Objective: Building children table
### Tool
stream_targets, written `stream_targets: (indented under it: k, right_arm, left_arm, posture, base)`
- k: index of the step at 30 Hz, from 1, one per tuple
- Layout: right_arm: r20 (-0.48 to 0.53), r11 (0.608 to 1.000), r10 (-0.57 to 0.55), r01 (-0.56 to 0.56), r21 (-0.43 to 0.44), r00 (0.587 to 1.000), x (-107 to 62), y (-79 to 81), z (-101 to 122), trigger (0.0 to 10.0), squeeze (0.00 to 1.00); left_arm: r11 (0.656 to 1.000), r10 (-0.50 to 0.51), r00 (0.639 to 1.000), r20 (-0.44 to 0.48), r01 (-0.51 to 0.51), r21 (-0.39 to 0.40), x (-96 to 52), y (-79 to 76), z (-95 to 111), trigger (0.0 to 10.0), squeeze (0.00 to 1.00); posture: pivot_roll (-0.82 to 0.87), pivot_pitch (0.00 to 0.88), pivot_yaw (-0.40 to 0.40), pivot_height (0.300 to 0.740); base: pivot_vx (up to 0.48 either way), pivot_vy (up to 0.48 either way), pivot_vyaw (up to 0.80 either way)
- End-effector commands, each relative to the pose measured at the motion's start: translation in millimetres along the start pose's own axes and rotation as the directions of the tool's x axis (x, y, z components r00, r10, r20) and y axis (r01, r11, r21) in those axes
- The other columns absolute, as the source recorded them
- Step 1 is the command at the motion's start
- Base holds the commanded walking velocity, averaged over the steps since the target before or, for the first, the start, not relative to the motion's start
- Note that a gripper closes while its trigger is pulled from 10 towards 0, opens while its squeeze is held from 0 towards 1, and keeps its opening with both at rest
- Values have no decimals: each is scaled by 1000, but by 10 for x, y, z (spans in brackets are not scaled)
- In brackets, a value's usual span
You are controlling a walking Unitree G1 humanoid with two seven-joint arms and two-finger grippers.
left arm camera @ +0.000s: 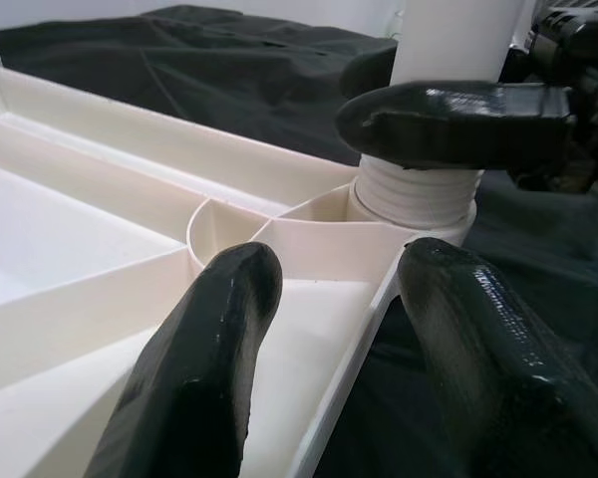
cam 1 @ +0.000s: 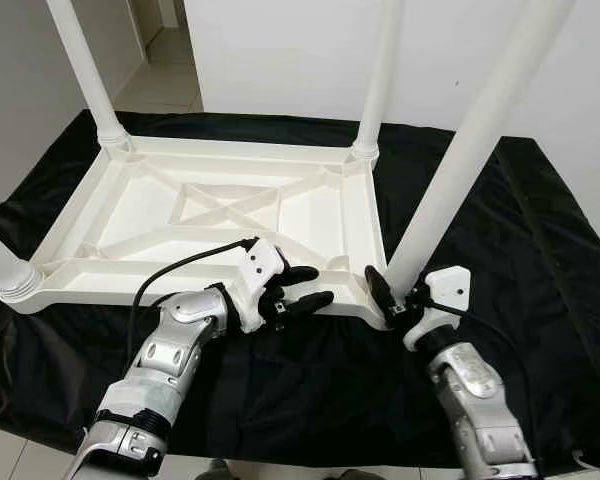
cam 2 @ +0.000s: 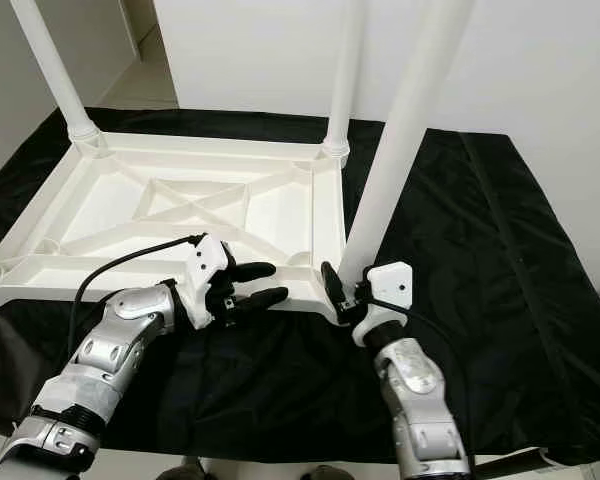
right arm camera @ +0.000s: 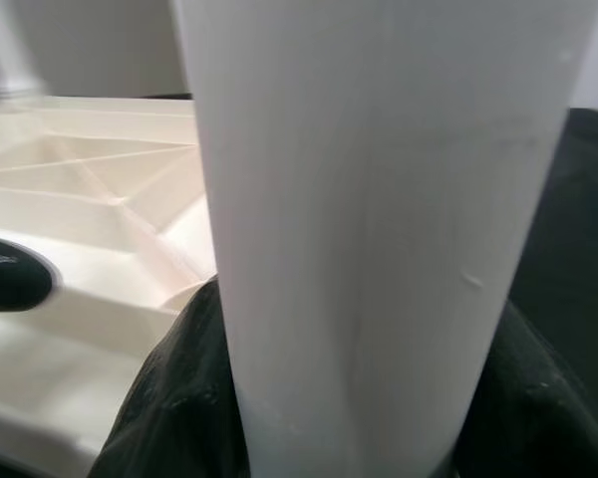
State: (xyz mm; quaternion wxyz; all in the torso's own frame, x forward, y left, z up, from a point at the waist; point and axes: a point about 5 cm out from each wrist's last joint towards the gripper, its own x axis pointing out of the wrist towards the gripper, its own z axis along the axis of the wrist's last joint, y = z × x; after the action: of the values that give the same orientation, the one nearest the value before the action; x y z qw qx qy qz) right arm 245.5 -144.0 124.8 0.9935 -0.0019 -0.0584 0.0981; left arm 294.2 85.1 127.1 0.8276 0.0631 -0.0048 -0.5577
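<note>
Right hand [cam 1: 392, 298] clamps the near-right table leg [cam 1: 470, 150] at its base. Left hand [cam 1: 302, 288], fingers apart, straddles the near rim of the upturned white tabletop [cam 1: 210, 215], which lies on black cloth [cam 1: 540, 230].

The robot has two shiny silver arms made of rounded metal parts. Each arm ends in a white block with two long, smooth black fingers. A thin black cable loops out behind the left gripper [cam 1: 305, 287], and another runs behind the right gripper [cam 1: 392, 297].
</note>
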Motion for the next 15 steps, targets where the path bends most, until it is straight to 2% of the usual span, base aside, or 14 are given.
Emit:
stream_targets:
  k: [1, 3, 6, 9, 12, 15]
  right_arm:
    - [-11, 999, -43, 43, -28, 999, -19, 85, -1, 10000, 0]
    - [-18, 988, -152, 152, -5, 988, -37, 163, 1, 10000, 0]
    - [-27, 982, -189, 189, 11, 982, -40, 176, -6, 10000, 0]
    - [-31, 962, -273, 273, -7, 961, -56, 181, -25, 10000, 0]
    - [-24, 946, -323, 322, -36, 946, -56, 184, -17, 10000, 0]
    - [-26, 948, -316, 316, -30, 948, -47, 196, -13, 10000, 0]
  left_arm:
    - [990, 139, 990, 2, -139, 13, -27, 107, 4, 10000, 0]
    - [987, 158, 987, 13, -158, 22, -33, 135, 16, 10000, 0]
    - [986, 163, 986, 16, -164, 20, -32, 142, 19, 10000, 0]
    - [985, 169, 986, 17, -169, 21, -34, 147, 15, 10000, 0]
    - [985, 169, 985, 22, -170, 21, -39, 148, 22, 10000, 0]
    - [985, 170, 985, 23, -171, 21, -39, 154, 26, 10000, 0]
  posture:
    - [-35, 4, -13, 740]
    - [-36, 7, -16, 740]
    - [-36, 7, -16, 740]
    - [-34, 8, -18, 740]
    - [-31, 8, -17, 740]
    - [-31, 11, -16, 740]
  base:
    - [0, 0, 0]
    - [0, 0, 0]
    - [0, 0, 0]
    - [0, 0, 0]
    - [0, 0, 0]
    - [0, 0, 0]
